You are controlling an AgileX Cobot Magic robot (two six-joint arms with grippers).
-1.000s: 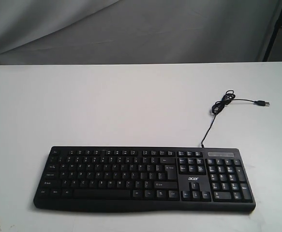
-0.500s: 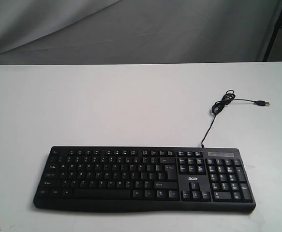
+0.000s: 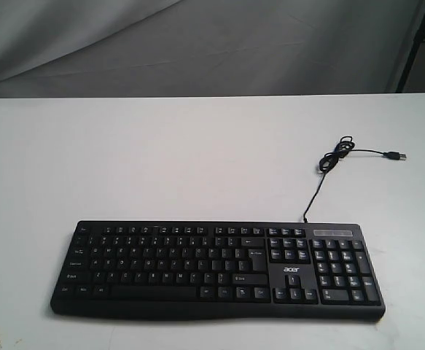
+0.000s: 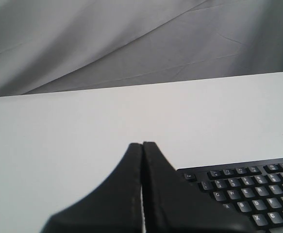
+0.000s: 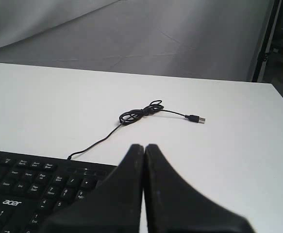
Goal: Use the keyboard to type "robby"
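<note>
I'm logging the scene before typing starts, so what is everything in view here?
Wide black plastic keyboard: one, black with white legends, flat on the near part of the table.
Thin black USB cable: one, black, running from the keyboard's back edge to a loose coil, its plug lying free on the table at the right.
White table: one, white, under everything.
Grey cloth backdrop: one, grey, behind the table.
Dark upright stand: one, black, far right behind the table.
Left gripper: one, black, shut, above the keyboard's left end.
Right gripper: one, black, shut, above its right end.
</note>
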